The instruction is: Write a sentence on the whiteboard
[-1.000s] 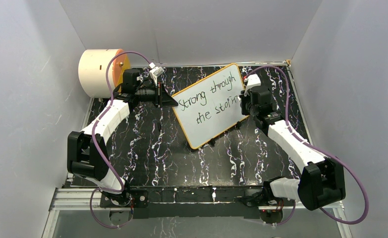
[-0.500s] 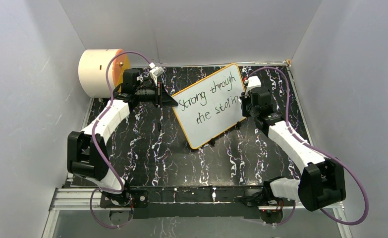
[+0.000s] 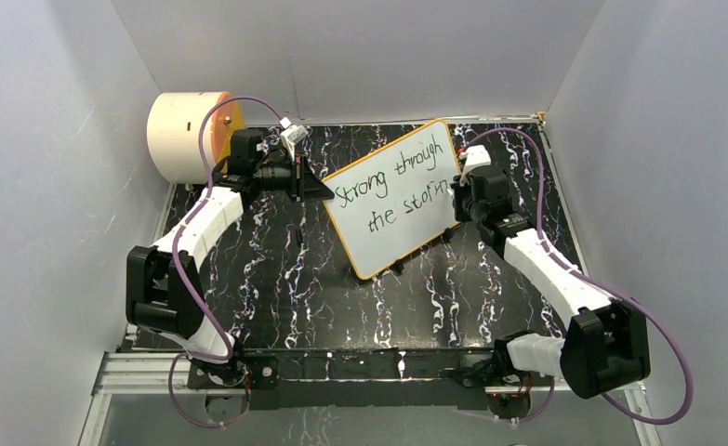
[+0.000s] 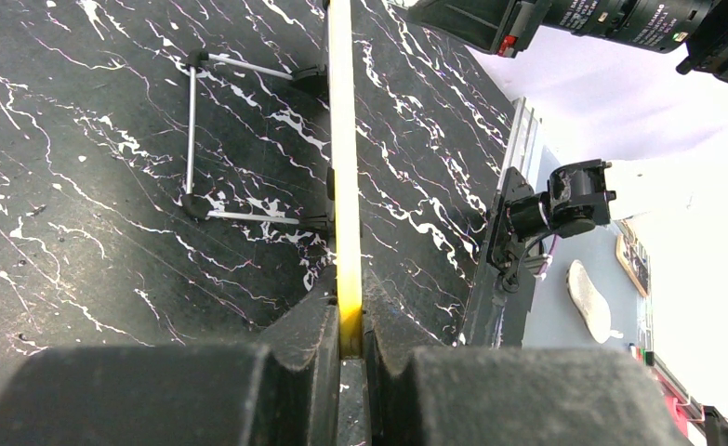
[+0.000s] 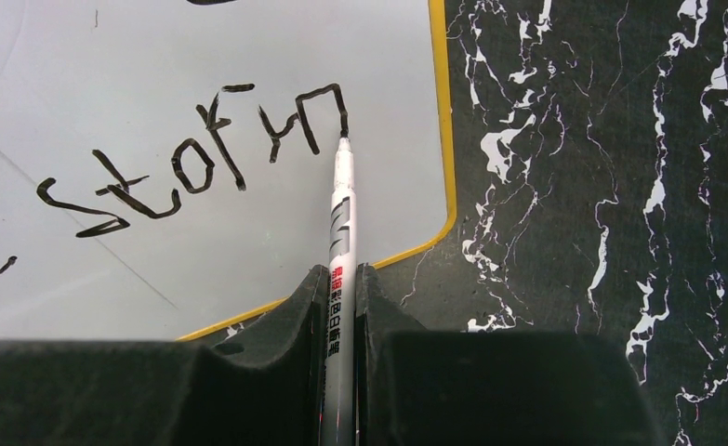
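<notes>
The table (image 3: pixel 285 288) has a black surface with white marbling and carries all items. The whiteboard (image 3: pixel 388 243) sits on the far centre-right part of the table, turned diagonally, between the two arms. Its orange-yellow frame has rounded corners, and small black feet run along its near edge. The handwritten text on it reads "Strong through the storm".

A cream cylinder (image 3: pixel 183 135) with an orange face stands at the far left corner, well apart from the whiteboard.

The left arm (image 3: pixel 202 223) reaches toward the left corner of the whiteboard. The right arm (image 3: pixel 546 265) reaches toward its right edge.

The left tool (image 4: pixel 346 321) is clamped narrowly on the yellow frame edge, one finger on each side of it. In the left wrist view, thin wire legs (image 4: pixel 192 139) with black feet lie on the table to one side of the frame.

The right tool (image 5: pixel 341 279) is closed narrowly on a white marker (image 5: pixel 342 218). The marker points away from the tool, out over the board. Its black tip touches the board surface at the end of the last stroke of the "m" in "storm", near the frame's right corner.
</notes>
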`<state>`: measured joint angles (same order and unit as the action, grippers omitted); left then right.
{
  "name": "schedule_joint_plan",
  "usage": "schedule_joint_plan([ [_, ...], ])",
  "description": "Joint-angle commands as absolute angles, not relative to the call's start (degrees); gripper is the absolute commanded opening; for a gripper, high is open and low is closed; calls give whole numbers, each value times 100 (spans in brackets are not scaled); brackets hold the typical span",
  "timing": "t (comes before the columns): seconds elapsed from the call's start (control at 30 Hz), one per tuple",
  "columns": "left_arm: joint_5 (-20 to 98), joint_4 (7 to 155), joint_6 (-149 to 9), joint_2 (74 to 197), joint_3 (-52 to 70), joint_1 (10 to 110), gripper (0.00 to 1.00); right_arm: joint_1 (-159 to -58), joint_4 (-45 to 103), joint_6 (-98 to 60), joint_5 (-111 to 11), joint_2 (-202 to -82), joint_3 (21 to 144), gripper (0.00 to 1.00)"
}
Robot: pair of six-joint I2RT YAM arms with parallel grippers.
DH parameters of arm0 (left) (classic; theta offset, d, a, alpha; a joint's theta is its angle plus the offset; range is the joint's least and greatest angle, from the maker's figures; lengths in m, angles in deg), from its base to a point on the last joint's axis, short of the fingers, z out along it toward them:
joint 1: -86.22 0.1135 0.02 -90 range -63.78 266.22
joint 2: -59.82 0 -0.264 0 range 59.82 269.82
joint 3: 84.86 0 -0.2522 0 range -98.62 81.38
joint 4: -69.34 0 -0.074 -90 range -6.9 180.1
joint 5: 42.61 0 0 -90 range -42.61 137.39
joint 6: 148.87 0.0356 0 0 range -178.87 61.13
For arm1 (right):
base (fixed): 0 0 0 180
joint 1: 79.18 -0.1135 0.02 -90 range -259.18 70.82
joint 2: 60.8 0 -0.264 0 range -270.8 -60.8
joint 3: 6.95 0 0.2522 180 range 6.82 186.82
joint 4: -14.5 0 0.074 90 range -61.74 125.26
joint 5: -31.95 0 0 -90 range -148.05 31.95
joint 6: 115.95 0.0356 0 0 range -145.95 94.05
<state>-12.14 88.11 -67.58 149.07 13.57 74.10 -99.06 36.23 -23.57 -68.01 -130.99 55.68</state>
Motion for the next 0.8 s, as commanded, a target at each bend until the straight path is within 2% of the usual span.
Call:
schedule_joint_plan([
  [0.0, -1362, 8950, -6661, 14648, 1368, 7417, 0, -9891, 3571, -2305, -6907, -12767, 5644, 0],
  [0.77, -1367, 8947, -6652, 14646, 1371, 7417, 0, -9672, 3206, -2304, -6595, -13152, 5658, 0],
])
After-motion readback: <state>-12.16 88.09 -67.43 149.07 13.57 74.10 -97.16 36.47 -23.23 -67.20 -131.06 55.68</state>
